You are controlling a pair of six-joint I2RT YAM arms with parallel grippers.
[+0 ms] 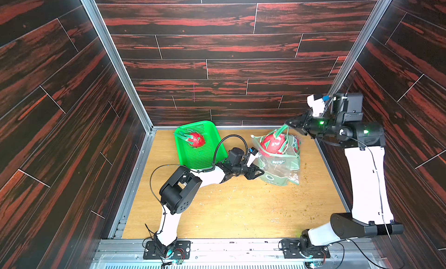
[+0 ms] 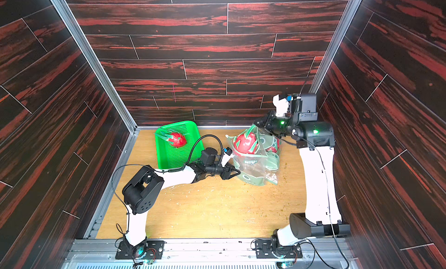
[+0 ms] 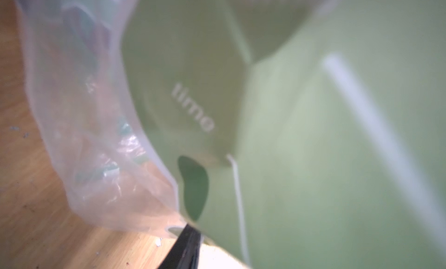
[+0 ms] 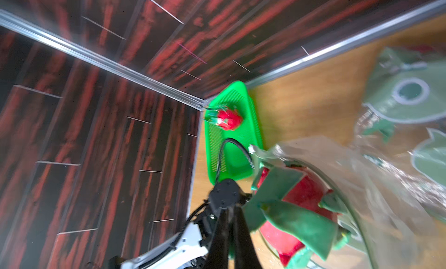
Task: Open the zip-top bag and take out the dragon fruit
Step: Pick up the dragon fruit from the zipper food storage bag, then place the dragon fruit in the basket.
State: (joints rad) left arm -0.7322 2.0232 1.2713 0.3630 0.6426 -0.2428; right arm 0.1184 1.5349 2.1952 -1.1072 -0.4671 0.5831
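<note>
Extraction: dragon fruit pinched by closed right hand; left hand at zip-top bag, grip untellable; lifting clear is needed.

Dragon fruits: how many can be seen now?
3. One dragon fruit lies in the green basket, one at the zip-top bag mouth, pinched by the right gripper, one deeper in the bag; more may hide there.
</note>
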